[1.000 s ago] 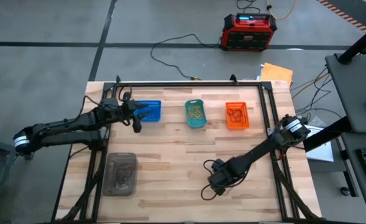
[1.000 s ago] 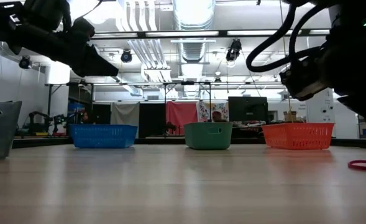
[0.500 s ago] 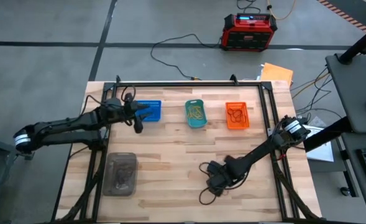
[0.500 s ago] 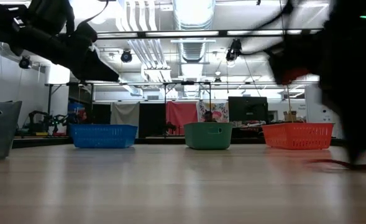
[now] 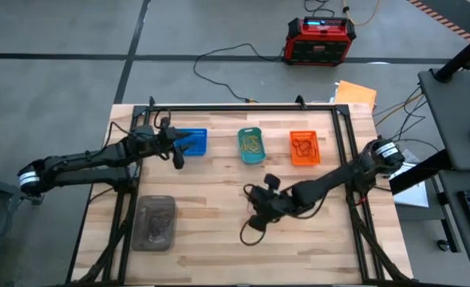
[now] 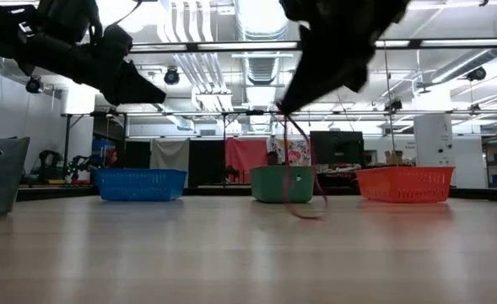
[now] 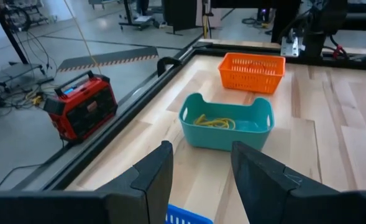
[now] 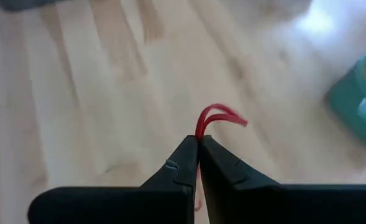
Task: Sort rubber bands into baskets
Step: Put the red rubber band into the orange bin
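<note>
Three baskets stand in a row near the table's far edge: blue [image 5: 192, 142], teal [image 5: 251, 146] and orange [image 5: 304, 147]. My right gripper [image 5: 256, 214] is over the middle of the table, nearer than the teal basket, slanting downward and shut on a red rubber band [image 6: 295, 169]. My left gripper [image 7: 201, 180] hovers open and empty just beside the blue basket [image 7: 186, 216]. Yellowish rubber bands [image 7: 215, 121] lie in the teal basket, and dark ones in the orange basket. My right gripper pinches the red rubber band between its two fingertips [image 8: 189, 152], coming from above at a slant. A short loop [image 8: 220, 115] pokes out past the tips. The rest of the band [image 6: 303, 207] hangs slack below the fingers, clear of the table.
A clear grey container [image 5: 156, 223] stands at the near left. A black cable [image 5: 250, 233] loops below my right arm. A dark metal frame [image 5: 242, 106] runs along the table's far and side edges. Bare wood lies between the baskets and the near edge.
My right gripper has taken hold of the red band that lay on the table at the near right. It has risen with it, moved toward the left and far edges, and rolled. The band now hangs clear of the table.
</note>
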{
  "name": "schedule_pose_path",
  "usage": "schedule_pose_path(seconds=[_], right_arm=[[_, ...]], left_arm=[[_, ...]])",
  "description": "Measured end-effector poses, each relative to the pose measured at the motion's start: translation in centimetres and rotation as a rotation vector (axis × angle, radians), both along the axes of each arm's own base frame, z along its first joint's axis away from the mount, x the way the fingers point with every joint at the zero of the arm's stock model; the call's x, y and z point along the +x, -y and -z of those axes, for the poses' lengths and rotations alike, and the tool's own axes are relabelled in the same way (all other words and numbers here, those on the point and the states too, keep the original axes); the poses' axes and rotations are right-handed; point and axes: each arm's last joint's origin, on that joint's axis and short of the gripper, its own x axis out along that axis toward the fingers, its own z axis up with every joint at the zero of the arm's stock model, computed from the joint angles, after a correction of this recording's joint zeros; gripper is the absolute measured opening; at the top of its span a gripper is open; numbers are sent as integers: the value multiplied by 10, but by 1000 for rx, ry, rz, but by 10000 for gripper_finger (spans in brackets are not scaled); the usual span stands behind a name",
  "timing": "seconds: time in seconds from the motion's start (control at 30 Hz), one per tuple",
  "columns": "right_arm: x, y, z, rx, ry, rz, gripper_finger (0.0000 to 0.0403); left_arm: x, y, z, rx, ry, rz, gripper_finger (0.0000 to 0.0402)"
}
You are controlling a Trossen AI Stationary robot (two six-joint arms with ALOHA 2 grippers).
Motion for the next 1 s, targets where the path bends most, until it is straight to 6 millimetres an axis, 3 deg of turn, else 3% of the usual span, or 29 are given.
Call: schedule_pose_path(seconds=[0.23,0.4,0.57,0.77,0.9,1.0], right_arm=[[12,42,-22,-237,66,-7,8],[6,71,-44,-399,80,99,8],[-20,98,-70,-537,16,240,8],[-62,124,-94,-578,-53,424,8],[-85,141,-96,-559,-71,615,8],[-98,156,-86,-504,-106,750,8]], left_arm=[[0,0,-2,7,20,0,147],[0,0,-5,16,47,2,147],[-1,1,-6,15,47,2,147],[-1,1,-5,1,49,-1,147],[-1,1,-5,-11,53,-3,147],[-1,1,-5,-34,62,-9,147]])
